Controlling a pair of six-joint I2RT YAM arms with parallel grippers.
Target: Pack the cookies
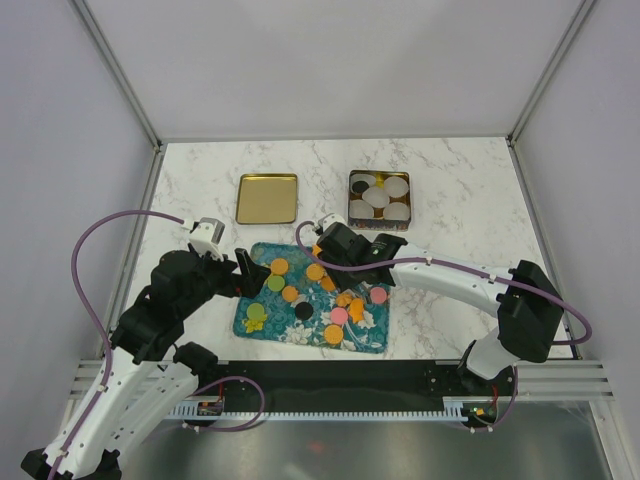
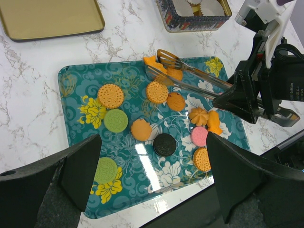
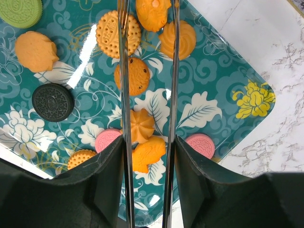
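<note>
The cookies (image 2: 165,144) lie scattered on a teal flowered tray (image 2: 71,85): orange, green, pink and black discs and some orange shaped ones. My right gripper (image 3: 148,152) is shut on metal tongs (image 3: 124,95), which reach toward the tray's far edge. The tong tips (image 2: 161,61) flank an orange cookie (image 2: 153,62); I cannot tell whether it is lifted. My left gripper (image 2: 153,142) hangs open above the tray's left edge with nothing between its fingers. From above, the tray (image 1: 300,338) lies between both arms, and the right gripper (image 1: 335,240) is over its far edge.
A patterned tin (image 1: 351,195) holding white paper cups stands beyond the tray at the back right. A flat gold lid (image 1: 267,198) lies to its left. The right arm (image 2: 266,85) crosses the tray's right side. White walls enclose the marble table.
</note>
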